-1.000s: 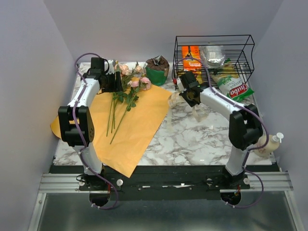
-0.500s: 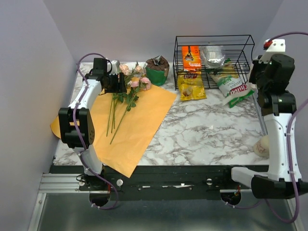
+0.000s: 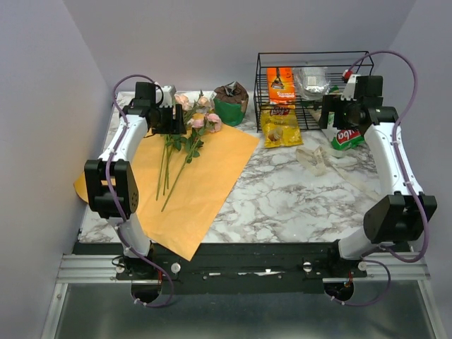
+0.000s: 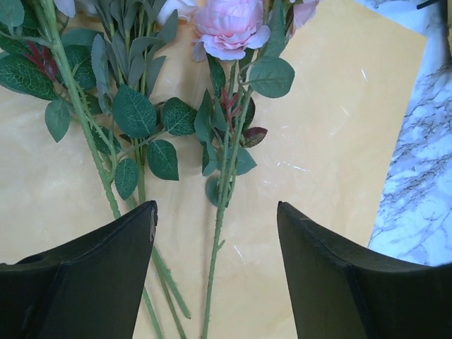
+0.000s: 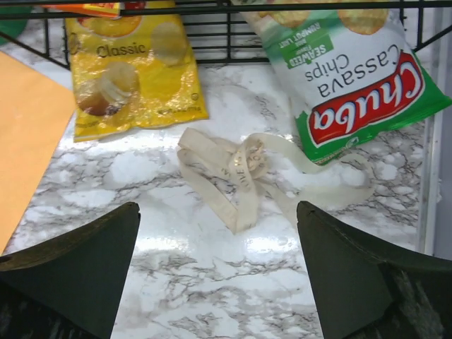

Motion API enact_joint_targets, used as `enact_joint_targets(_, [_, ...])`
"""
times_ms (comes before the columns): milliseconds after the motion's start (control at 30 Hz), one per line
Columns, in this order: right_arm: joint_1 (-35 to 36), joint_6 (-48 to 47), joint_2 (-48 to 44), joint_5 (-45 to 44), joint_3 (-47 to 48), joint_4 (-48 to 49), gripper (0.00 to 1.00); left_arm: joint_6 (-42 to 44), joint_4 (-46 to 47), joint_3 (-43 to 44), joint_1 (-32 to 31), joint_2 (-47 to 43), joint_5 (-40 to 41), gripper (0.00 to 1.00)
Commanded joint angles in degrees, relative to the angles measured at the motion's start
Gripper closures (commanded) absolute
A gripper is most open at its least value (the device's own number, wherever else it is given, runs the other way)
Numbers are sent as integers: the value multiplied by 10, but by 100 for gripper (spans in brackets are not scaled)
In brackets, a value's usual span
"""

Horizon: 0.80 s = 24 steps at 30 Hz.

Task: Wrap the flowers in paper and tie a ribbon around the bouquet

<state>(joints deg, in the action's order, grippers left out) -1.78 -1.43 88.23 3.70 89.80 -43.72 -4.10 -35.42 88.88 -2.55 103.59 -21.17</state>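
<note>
Marble worktop (image 3: 282, 201): orange paper (image 3: 212, 176) covers the left half, its corner hanging over the near edge. Green pot (image 3: 231, 107) mid far edge. Wire basket (image 3: 314, 53) in the far right corner. Just in front of it: yellow crisp packet (image 3: 280, 127), green chip bag (image 3: 347, 137), ribbon (image 3: 314, 159) in a loose heap.

I read: yellow snack bag (image 5: 134, 74), "Classic"; green-and-white bag (image 5: 353, 70), "Chuba", "Cassava Chips", "Seaweed", upside down in my right wrist view; ribbon (image 5: 244, 169), faint print, illegible
</note>
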Motion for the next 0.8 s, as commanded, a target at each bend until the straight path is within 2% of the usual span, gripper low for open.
enact_joint_targets(0, [5,12,-78,70,-19,44,0,54,-11,65,-24,-14,-9,23])
enact_joint_targets(100, [11,7,-118,111,-53,102,0,100,-7,109,-50,7,-5,23])
enact_joint_targets(133, [13,5,-124,123,-67,115,0,140,8,118,-66,13,-11,23])
enact_joint_targets(233, [17,1,-132,131,-80,118,0,213,49,158,-97,43,-62,23])
enact_joint_targets(400, [35,-5,-138,127,-110,118,0,332,99,227,-140,117,-119,6])
enact_joint_targets(467, [42,-11,-141,117,-128,118,0,377,107,253,-162,158,-115,1])
enact_joint_targets(567, [46,-19,-147,114,-143,116,0,397,108,334,-173,214,-113,1])
enact_joint_targets(700, [49,-31,-154,105,-162,106,0,438,81,485,-180,330,-101,1])
enact_joint_targets(767, [49,-40,-156,101,-170,101,0,457,67,512,-182,362,-89,1])
